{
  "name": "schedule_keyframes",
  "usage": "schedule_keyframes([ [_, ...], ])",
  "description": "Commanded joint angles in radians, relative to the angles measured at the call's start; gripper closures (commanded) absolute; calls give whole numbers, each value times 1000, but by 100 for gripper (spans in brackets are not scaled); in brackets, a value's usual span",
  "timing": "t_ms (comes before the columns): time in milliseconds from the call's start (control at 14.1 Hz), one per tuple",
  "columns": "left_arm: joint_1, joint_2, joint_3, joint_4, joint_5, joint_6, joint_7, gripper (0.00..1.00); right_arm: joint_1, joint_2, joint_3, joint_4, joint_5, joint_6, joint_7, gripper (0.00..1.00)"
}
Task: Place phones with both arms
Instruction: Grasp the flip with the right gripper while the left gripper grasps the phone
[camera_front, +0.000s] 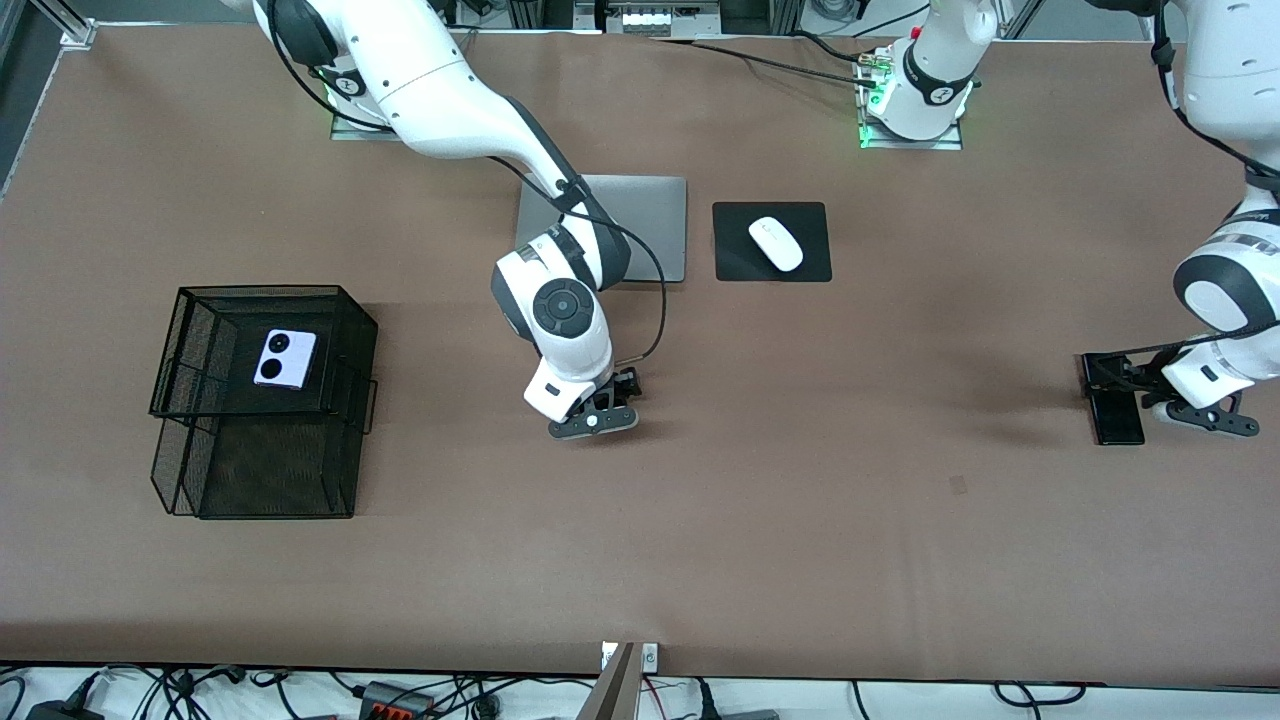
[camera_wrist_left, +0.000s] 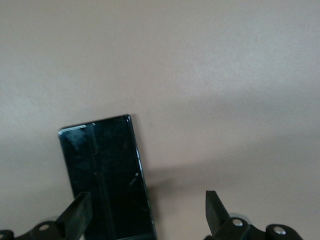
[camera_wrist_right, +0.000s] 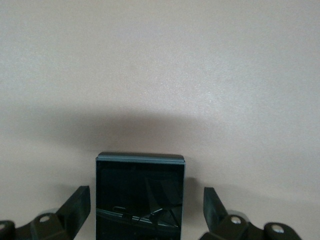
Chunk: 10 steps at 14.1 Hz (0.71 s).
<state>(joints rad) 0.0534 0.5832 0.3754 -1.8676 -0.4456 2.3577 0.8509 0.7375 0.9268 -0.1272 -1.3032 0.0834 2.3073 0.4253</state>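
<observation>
In mesh basket (camera_front: 190, 400), lilac flip phone (camera_front: 285, 359)

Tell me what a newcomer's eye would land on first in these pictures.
Probably the pale-lilac flip phone lying on top of the black mesh basket toward the right arm's end of the table. Next, the right gripper open over the small black flip phone at the table's middle. Then the left gripper open, off-centre by the black slab phone, toward the left arm's end.
</observation>
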Motion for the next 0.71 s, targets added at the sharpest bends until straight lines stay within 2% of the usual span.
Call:
schedule_keyframes([
  [0,8,-8,-9,-28,-38,35,-6,0,17,43,-8,38,10,3,24,0],
  [495,17,-6,22,-74,-38,129,-39,0,26,56,-8,39,9,7,23,0],
  [566,17,-6,22,-84,-38,152,-38,0,26,58,-8,38,9,10,26,5],
  [636,19,-5,22,-85,-39,156,-39,0,25,58,-8,36,9,9,27,32],
])
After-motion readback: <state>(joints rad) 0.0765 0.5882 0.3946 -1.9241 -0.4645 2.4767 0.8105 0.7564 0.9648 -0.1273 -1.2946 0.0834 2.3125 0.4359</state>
